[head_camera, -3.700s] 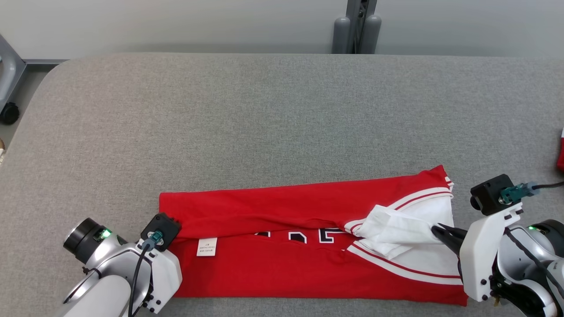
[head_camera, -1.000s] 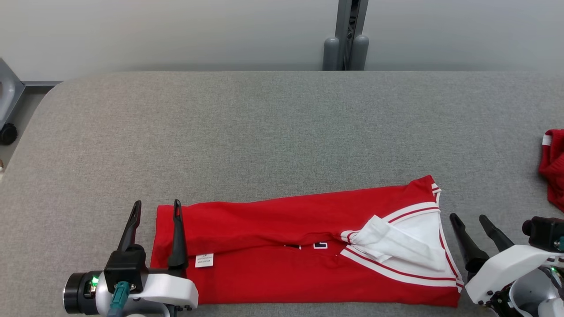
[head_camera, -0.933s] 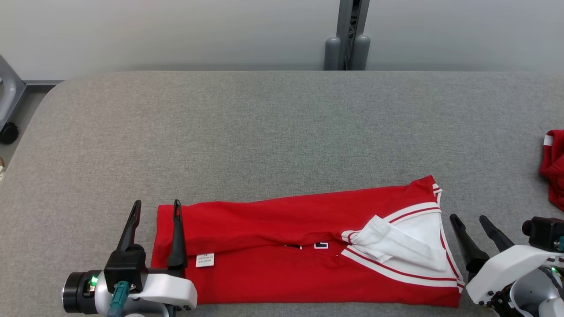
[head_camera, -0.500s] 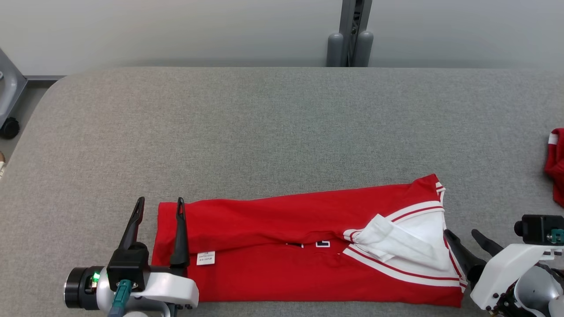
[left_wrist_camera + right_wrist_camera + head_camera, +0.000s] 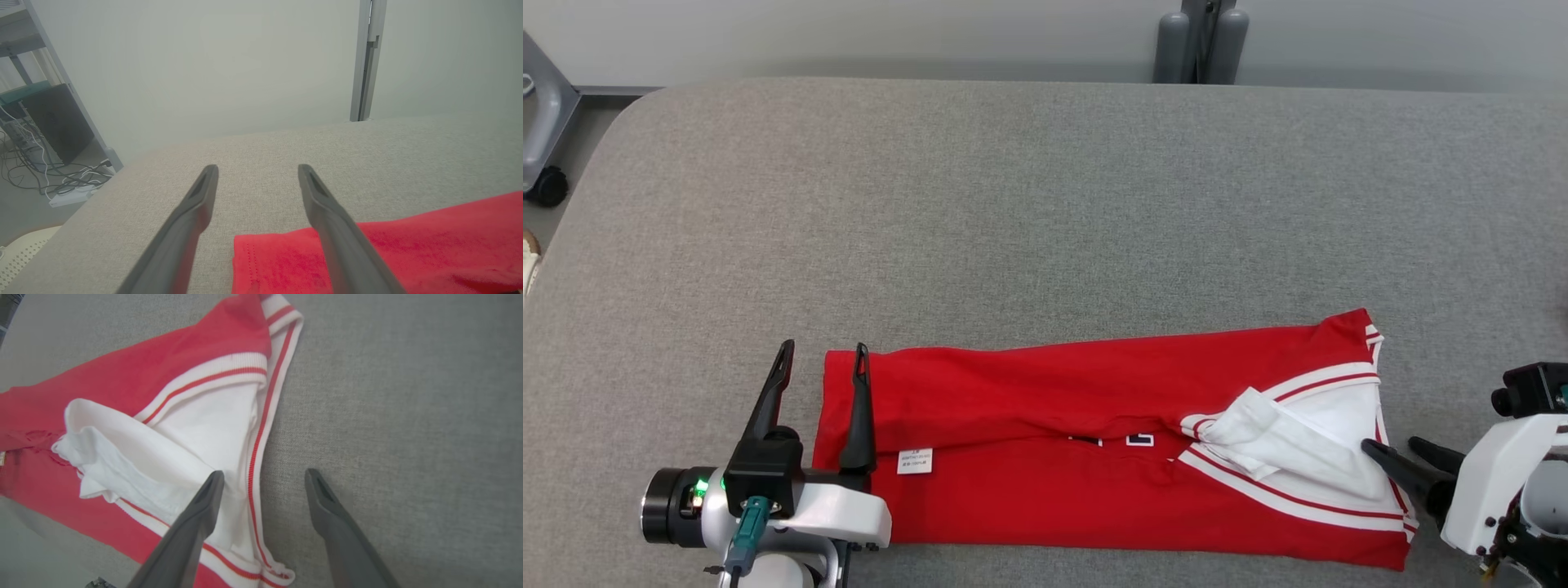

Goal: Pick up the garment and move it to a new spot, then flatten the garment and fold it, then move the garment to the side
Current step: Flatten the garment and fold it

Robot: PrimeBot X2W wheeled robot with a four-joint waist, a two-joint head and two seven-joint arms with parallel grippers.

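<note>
Red jersey (image 5: 1045, 498): folded into a long band, white sleeve (image 5: 1278, 441) rumpled.
Left gripper (image 5: 823, 347): spread, straddling hem edge.
Right gripper (image 5: 1392, 444): spread, straddling sleeve trim.
Remaining: cross-fold, move aside.

There is one red jersey (image 5: 1045, 490) lying on one grey table (image 5: 1045, 204). One small white label (image 5: 916, 462) shows on the cloth, along with two bits of dark, white-edged lettering (image 5: 1141, 441) at the fold. Two grippers are in sight, the left gripper (image 5: 823, 347) and the right gripper (image 5: 1389, 443), each with two dark fingers (image 5: 768, 400), making four fingers in all. Behind the table stands one grey post (image 5: 366, 61) with two rounded grey cylinders (image 5: 1174, 59) at its foot, and one black wheel (image 5: 548, 186) sits on the floor at the left.
</note>
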